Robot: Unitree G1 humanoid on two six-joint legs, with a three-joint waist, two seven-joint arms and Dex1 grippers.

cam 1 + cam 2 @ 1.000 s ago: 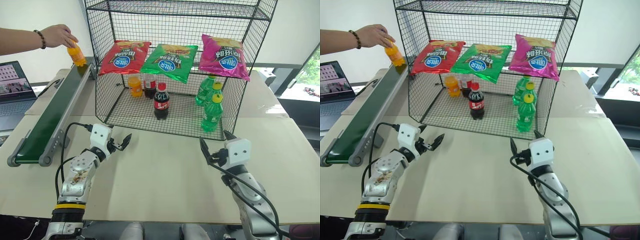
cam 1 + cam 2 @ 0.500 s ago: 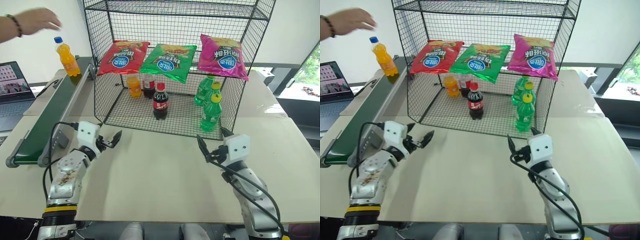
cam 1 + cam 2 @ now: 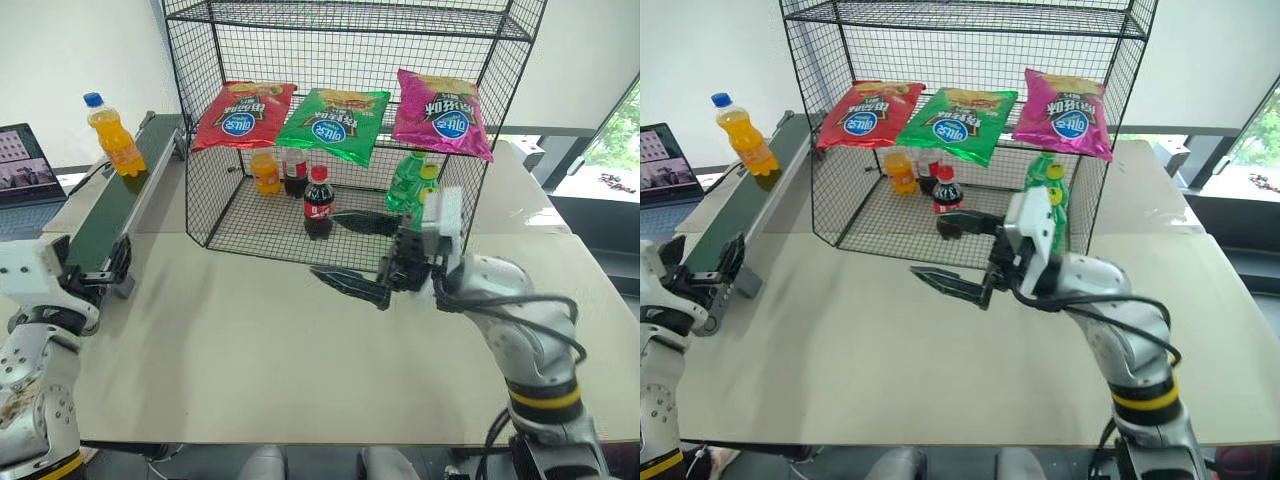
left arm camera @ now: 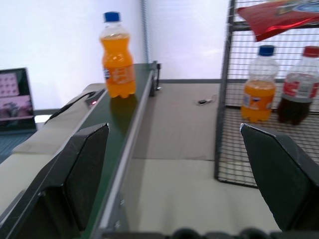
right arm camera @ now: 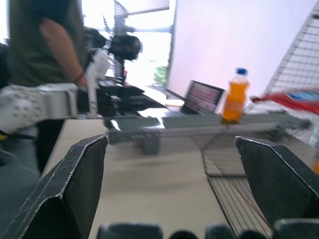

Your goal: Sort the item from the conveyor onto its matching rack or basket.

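The item, an orange soda bottle (image 3: 112, 135) with a blue cap, stands upright at the far end of the conveyor (image 3: 100, 215), whose belt is dark green. Past my open left gripper (image 4: 173, 128), the left wrist view looks up the belt to the bottle (image 4: 117, 55), well ahead. That gripper (image 3: 100, 272) hovers by the conveyor's near end. My right gripper (image 3: 325, 243) is raised in front of the rack (image 3: 470, 190), pointing left, open and empty. Its wrist view shows the bottle (image 5: 234, 94) far off on the conveyor (image 5: 209, 129).
The rack's middle tier carries red, green and pink snack bags (image 3: 336, 120). Its lower tier holds an orange bottle (image 3: 266, 172), cola bottles (image 3: 318, 205) and green bottles (image 3: 415, 185). A laptop (image 3: 22, 165) sits at far left. A person (image 5: 45, 50) stands beyond the table.
The person's hand let go of the bottle and withdrew. My left arm swung out left to the conveyor's near end. My right arm rose and turned to point left.
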